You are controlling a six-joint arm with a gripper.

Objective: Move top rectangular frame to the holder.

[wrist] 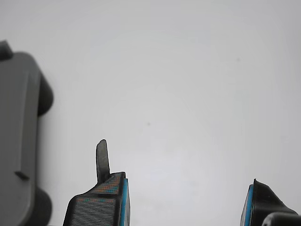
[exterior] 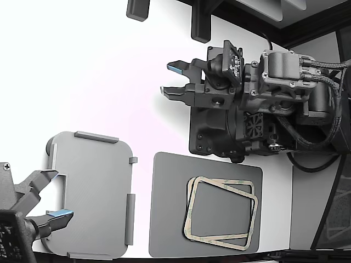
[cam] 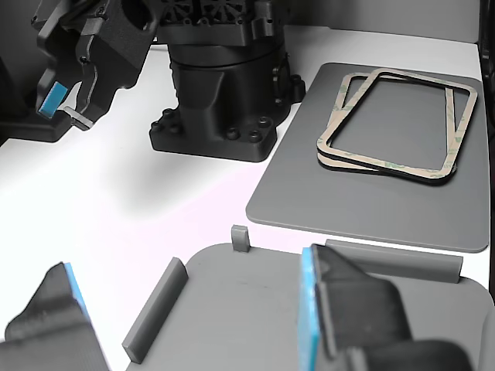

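Note:
Two beige rectangular frames lie stacked and slightly skewed on a dark grey mat (exterior: 164, 219). The top frame (exterior: 225, 190) also shows in the other view (cam: 427, 79). The light grey holder (exterior: 93, 192) lies at the exterior view's left of the mat; its edge shows in the wrist view (wrist: 16, 132). My gripper (exterior: 171, 79) hangs open and empty over the bare white table, up and away from both frames and holder. Its blue-padded fingers (wrist: 117, 197) stand wide apart with nothing between them.
A second arm's open gripper (exterior: 49, 197) reaches over the holder's edge at the exterior view's lower left; its blue-padded fingers (cam: 340, 309) fill the other view's foreground. My arm's black base (exterior: 219, 131) stands just behind the mat. The table's front edge runs below mat and holder.

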